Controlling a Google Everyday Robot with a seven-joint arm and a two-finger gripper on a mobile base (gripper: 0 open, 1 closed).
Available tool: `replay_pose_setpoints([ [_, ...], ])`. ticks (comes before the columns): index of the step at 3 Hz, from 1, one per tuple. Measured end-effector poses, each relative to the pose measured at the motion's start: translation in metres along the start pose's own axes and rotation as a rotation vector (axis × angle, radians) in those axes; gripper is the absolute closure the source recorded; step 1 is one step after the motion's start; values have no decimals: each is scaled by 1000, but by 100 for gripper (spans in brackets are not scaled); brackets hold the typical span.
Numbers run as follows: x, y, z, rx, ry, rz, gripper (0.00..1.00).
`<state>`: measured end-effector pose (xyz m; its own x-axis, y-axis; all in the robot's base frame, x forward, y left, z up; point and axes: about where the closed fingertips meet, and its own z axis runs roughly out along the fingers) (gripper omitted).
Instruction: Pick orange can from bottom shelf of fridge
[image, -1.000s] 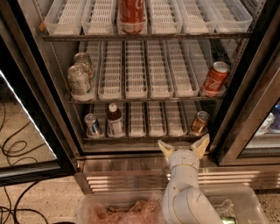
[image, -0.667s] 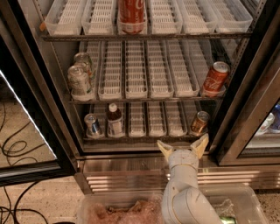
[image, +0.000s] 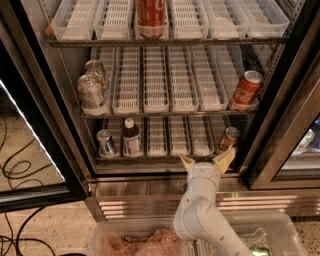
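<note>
The orange can (image: 229, 139) stands at the right end of the bottom shelf (image: 170, 150) of the open fridge (image: 165, 80). My gripper (image: 206, 160) is in front of the shelf's lip, below and left of the can. Its two cream fingers (image: 225, 159) are spread open and hold nothing. The right fingertip is just below the can's base.
On the bottom shelf, a blue-and-silver can (image: 105, 143) and a dark bottle (image: 131, 138) stand at the left. A red can (image: 246, 89) and two pale cans (image: 91, 91) are on the middle shelf. A clear bin (image: 280, 232) sits below. Black door frames (image: 280, 105) flank the opening.
My gripper has edged slightly up toward the bottom shelf; the cans have not moved.
</note>
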<state>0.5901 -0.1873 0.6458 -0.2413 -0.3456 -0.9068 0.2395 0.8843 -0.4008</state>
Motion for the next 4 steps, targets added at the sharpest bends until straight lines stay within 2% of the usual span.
replay_pose_setpoints([
  [1, 20, 7, 35, 94, 99, -25, 0],
  [3, 23, 6, 39, 102, 114, -22, 0],
  [4, 34, 0, 51, 185, 191, -24, 0],
])
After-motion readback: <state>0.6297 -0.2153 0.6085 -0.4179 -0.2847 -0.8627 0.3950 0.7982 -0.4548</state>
